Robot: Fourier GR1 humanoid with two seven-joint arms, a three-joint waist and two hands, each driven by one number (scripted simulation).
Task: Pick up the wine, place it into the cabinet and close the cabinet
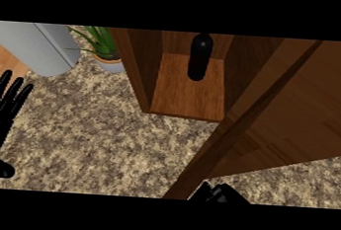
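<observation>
My left hand (pixel 0 107) rests open, fingers straight, holding nothing, far left of the cabinet (pixel 186 83) on the speckled counter (pixel 106 133). A grey cylinder (pixel 39 44) and a potted plant (pixel 101 46) sit left of the cabinet. Inside it stands the dark wine bottle (pixel 200 57). Below its open door (pixel 290 114), my right hand (pixel 218 194) barely shows; I cannot tell its fingers' state.

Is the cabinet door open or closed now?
Open. The door swings out toward the viewer, so the shelf inside shows, with the wine bottle standing on it. The right hand is near the door's lower edge.
</observation>
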